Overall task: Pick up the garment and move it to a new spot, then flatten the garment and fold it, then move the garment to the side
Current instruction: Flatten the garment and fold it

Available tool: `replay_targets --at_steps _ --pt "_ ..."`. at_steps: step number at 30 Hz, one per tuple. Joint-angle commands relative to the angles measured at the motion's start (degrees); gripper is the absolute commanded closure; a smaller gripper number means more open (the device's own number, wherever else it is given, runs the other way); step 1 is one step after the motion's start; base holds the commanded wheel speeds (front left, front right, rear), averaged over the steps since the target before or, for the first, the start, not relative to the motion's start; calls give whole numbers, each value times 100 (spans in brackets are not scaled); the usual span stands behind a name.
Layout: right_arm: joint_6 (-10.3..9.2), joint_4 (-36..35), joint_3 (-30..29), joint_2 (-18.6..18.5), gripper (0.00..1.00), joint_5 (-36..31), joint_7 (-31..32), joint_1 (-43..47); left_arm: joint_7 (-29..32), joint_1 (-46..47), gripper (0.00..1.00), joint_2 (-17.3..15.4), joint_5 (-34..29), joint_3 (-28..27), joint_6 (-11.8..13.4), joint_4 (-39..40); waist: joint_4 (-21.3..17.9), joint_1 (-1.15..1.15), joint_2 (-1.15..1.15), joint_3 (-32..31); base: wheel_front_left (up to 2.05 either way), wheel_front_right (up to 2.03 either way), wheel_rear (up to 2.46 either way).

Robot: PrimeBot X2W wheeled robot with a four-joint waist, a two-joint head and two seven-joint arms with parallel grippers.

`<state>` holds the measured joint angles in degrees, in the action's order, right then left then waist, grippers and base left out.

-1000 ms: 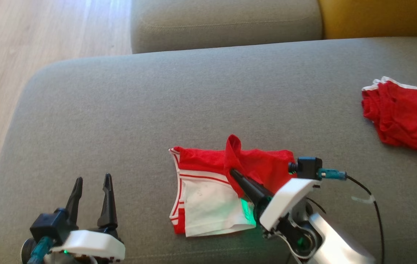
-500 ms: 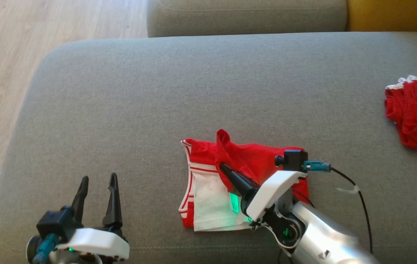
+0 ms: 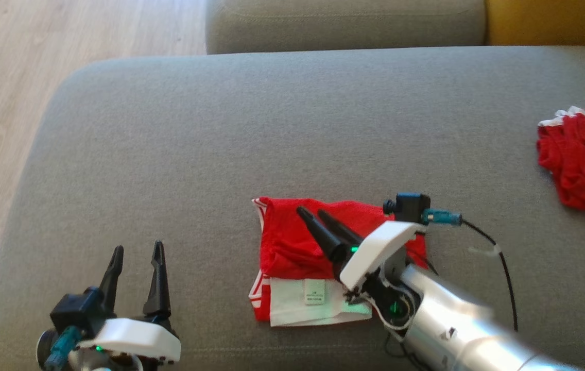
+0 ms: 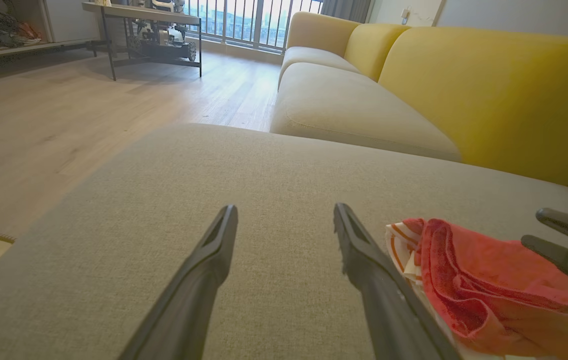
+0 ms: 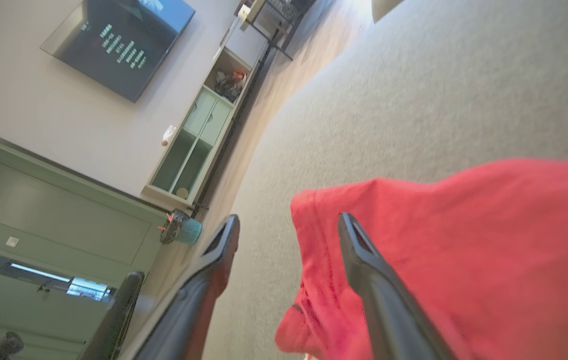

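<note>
Lying folded on grey sofa cushion, red-and-white garment, right gripper over it, left gripper aside, both jaws apart, empty.

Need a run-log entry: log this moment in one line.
right gripper: open, over garment | left gripper: open, apart | garment: folded over, on cushion

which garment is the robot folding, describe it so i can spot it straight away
On the big grey sofa cushion, near its front edge and about midway across, lies the folded garment, with the open right gripper over it. Unlike the crumpled red garment at the cushion's far right, it is a flat packet: red on top, white with a small label along the near side.
</note>
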<state>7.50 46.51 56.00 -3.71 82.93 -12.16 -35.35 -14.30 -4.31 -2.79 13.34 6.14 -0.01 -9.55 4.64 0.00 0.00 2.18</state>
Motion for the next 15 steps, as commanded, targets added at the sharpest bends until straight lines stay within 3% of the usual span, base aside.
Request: replay_targets --at_steps 1,7,10,15 --pt "-1 -91 -4 83 0 15 -101 -249 -70 233 0 -9 59 -219 3 172 -66 0 0 -54 0 0 0" --pt "-1 281 -277 8 0 -437 -262 -655 -70 195 0 -9 79 -259 19 269 -314 0 0 -197 0 0 0" --pt "-1 285 -524 -256 0 -949 -279 -829 -70 191 0 -9 90 -273 38 330 -420 0 0 -240 0 0 0" --pt "-1 -169 -1541 -847 0 -2300 -282 -758 -70 228 0 -9 107 -275 64 443 -530 0 0 -234 0 0 0"
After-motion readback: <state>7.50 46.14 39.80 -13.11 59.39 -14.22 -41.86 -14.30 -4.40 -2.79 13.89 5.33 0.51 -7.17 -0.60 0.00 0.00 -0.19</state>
